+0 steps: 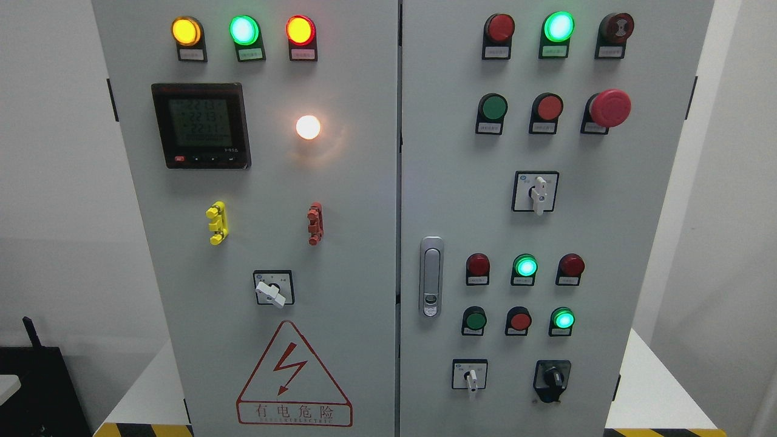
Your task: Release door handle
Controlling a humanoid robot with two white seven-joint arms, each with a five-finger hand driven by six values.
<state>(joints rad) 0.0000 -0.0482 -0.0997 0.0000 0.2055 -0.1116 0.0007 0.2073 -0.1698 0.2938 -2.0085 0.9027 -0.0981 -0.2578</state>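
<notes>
Head view shows me the whole front of the grey two-door metal electrical cabinet (pixel 340 182), and neither robot hand is anywhere in the shot, so I can't say what either hand is doing: released, clenched, no idea from here. The task's thing, the silver flush-mounted door handle (pixel 431 276), sits on the right door just beside the centre seam, about mid-height, lying flat in its recess with nothing touching it. So my guess is the release hasn't been done yet.

What worries me from here is mostly blind movement. With both arms off camera, any move I command could swing a hand up into the panel without me seeing it coming. The red mushroom emergency stop button (pixel 610 108) sticks out on the right door, and the white rotary selector switch (pixel 539 193) above the handle looks easy to knock. Same for the row of small red and green lamps (pixel 525 267) just right of the handle. Bumping any of those on live kit, going by the red-bordered lightning warning triangle (pixel 294 376), would be bad news. I also can't tell whether the door is properly latched.
</notes>
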